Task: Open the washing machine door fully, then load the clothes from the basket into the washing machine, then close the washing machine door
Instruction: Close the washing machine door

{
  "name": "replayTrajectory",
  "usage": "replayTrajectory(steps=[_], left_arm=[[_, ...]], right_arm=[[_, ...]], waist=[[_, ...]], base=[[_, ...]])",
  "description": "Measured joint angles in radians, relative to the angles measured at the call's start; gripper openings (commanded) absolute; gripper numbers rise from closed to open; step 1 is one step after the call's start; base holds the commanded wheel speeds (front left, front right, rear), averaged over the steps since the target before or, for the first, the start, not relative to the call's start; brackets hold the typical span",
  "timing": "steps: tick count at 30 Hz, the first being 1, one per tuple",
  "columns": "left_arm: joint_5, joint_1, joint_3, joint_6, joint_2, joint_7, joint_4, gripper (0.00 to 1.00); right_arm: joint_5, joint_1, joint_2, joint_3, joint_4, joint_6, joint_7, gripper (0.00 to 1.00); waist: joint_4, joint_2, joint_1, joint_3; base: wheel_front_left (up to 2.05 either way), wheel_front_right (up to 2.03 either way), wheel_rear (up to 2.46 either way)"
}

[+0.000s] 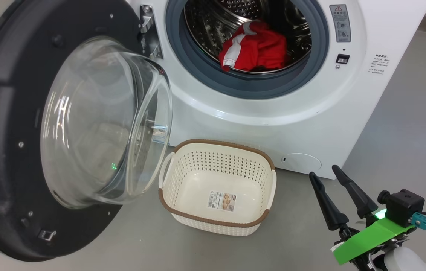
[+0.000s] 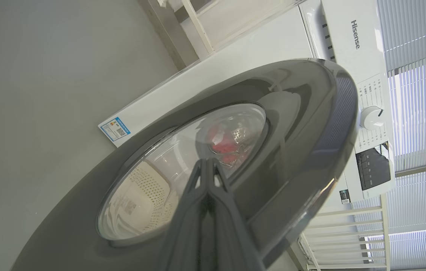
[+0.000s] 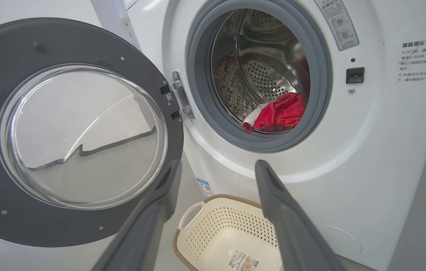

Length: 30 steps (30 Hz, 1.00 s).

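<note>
The washing machine (image 1: 273, 124) stands with its black door (image 1: 5, 124) swung wide to the left, the glass bowl (image 1: 103, 120) bulging toward me. Red clothes (image 1: 258, 49) with white trim lie in the steel drum (image 1: 213, 22). On the floor in front sits the basket (image 1: 216, 146), holding nothing but its label. My right gripper (image 1: 324, 172) hovers open right of the basket; in the right wrist view its fingers (image 3: 218, 165) frame the basket's left part, below the gasket (image 3: 197, 94) and clothes (image 3: 280, 113). My left gripper (image 2: 207, 162) is shut, its tips at the door's (image 2: 292, 113) outer face.
The round filter cap (image 1: 301, 162) sits low on the machine's front, the latch slot (image 1: 342, 59) right of the opening. Grey floor (image 1: 405, 131) stretches to the right. In the left wrist view a white rack (image 2: 348, 233) and window blinds (image 2: 420, 94) stand beyond the machine.
</note>
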Motion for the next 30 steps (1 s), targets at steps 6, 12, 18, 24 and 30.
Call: replayTrajectory(steps=[6,12,18,24,30], left_arm=[[0.001,-0.002,0.001,-0.014,0.000,-0.010,0.012,0.00],[0.009,-0.002,0.013,-0.036,0.003,-0.039,0.019,0.00],[0.070,-0.001,0.015,-0.096,0.011,-0.116,0.018,0.88],[0.111,0.035,0.014,-0.149,0.012,-0.176,0.007,1.00],[0.139,0.094,0.020,-0.199,-0.002,-0.282,-0.062,1.00]], right_arm=[[0.000,0.000,0.000,-0.002,0.000,0.000,0.000,1.00],[0.000,0.000,0.000,-0.005,-0.002,0.000,0.000,1.00],[0.000,0.000,0.000,-0.006,-0.003,0.000,0.000,1.00],[0.000,0.000,0.002,-0.006,-0.003,0.000,0.000,1.00],[0.000,0.001,0.004,-0.010,-0.004,0.000,0.000,1.00]], waist=[[0.005,0.0000,0.0000,0.000],[0.009,0.0000,0.0000,0.000],[0.011,0.0000,0.0000,0.000],[0.009,0.0000,0.0000,-0.004],[0.011,0.0000,0.0000,-0.008]], base=[[0.00,0.00,0.00],[0.00,0.00,0.00],[0.00,0.00,0.00],[0.00,0.00,0.00],[0.00,0.00,0.00]])
